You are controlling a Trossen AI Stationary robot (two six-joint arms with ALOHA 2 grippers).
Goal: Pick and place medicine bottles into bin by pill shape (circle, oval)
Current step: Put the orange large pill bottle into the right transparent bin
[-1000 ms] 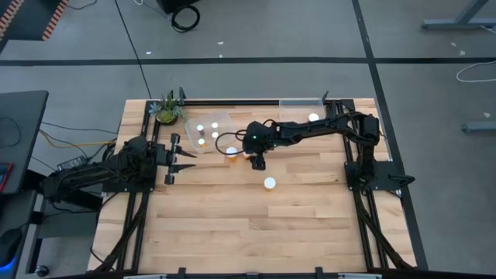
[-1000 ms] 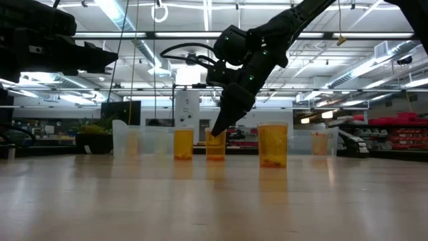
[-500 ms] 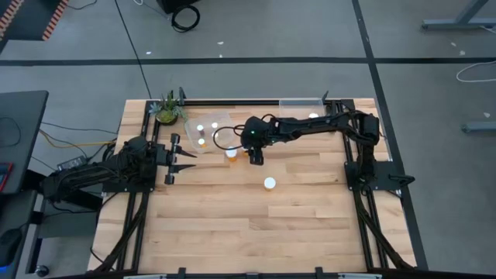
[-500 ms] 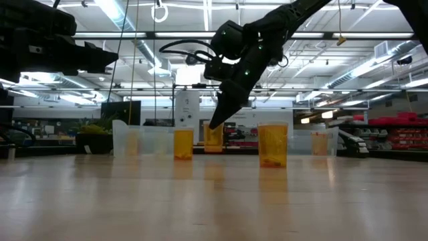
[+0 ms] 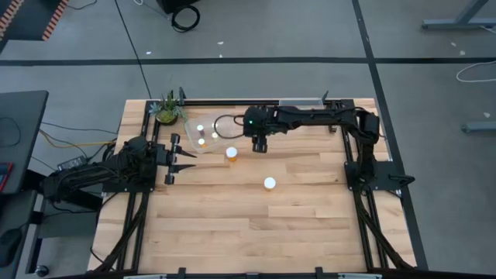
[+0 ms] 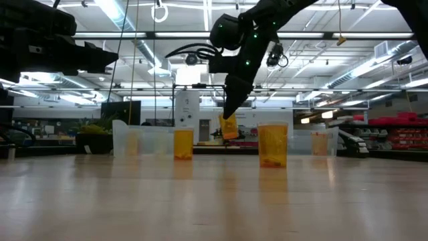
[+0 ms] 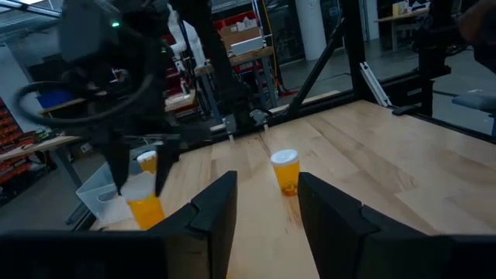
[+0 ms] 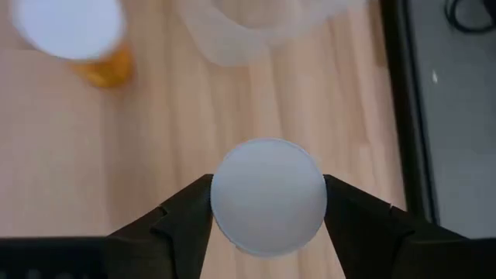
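My right gripper [image 5: 260,144] is shut on an orange medicine bottle [image 6: 228,127] with a white cap [image 8: 268,195], held above the table's far middle. Two more orange bottles stand on their bases on the table, one [image 5: 231,153] close to the held one and one [image 5: 269,184] nearer the middle. A clear bin [image 5: 205,132] at the far left holds white-capped bottles [image 5: 200,129]. My left gripper [image 5: 188,160] waits open and empty at the table's left side, and its fingers show in the left wrist view [image 7: 267,225]. My right gripper pinches the bottle's top end at the white cap [image 8: 221,203] between its two fingers [image 8: 186,213], one on each side. The fingers come from above, pointing down with a slight slant. The bottle hangs below them, tilted and clear of the table.
A small green plant [image 5: 167,108] stands at the far left corner. A second clear bin [image 5: 301,101] sits along the far edge under the right arm. Black rails frame the table's sides. Bare wood lies toward the near edge.
My right gripper has risen and gone toward the table's far edge, having closed on the bottle. The bottle, which stood on the table a second ago, is now lifted clear and has tipped in the hold.
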